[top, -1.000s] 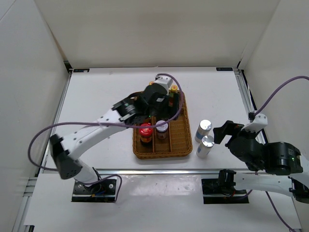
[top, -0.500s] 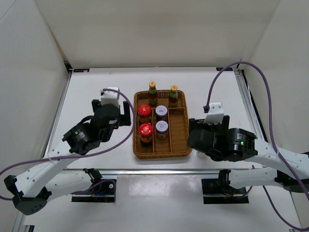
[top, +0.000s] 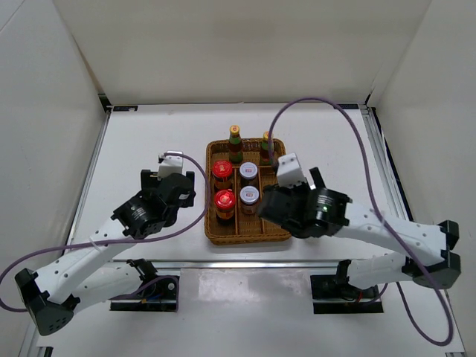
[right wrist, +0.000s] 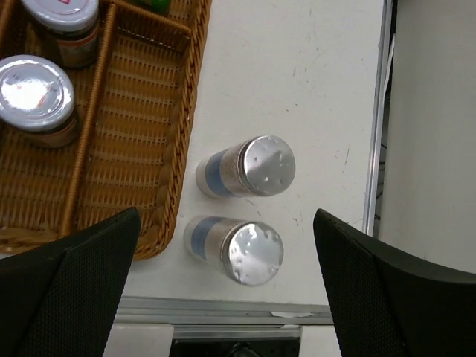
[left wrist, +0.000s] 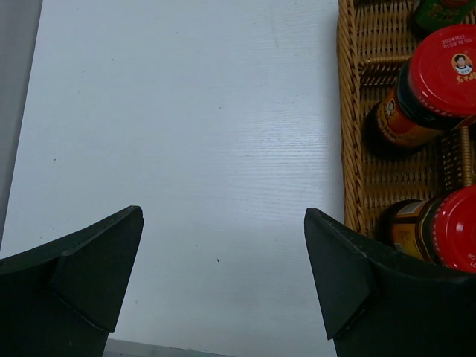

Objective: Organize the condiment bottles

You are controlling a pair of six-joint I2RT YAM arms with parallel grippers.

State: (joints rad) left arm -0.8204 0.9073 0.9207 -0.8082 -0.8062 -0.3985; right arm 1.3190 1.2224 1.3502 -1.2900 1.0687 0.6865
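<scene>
Overhead, your right gripper (right wrist: 227, 216) hangs with its jaws spread wide and nothing held. Two tall silver cylinders stand on the white table (right wrist: 297, 74) beneath it, framed between its fingers. The far silver cylinder (right wrist: 256, 167) and the near silver cylinder (right wrist: 242, 249) sit close together, just beside the right wall of the wicker tray (right wrist: 186, 149), outside it; in the top view the arm hides both.

Your left gripper (left wrist: 223, 216) is likewise opened wide and empty, over bare table left of the tray, with the tray's left wall off to its right side.

Inside the tray, the far red-lidded jar (top: 222, 169) and near red-lidded jar (top: 224, 199) fill the left compartment. The far silver-lidded jar (top: 248, 170) and near silver-lidded jar (top: 250, 195) stand in the middle one. The left sauce bottle (top: 235, 137) and right sauce bottle (top: 265, 141) stand upright along the tray's far end.
</scene>
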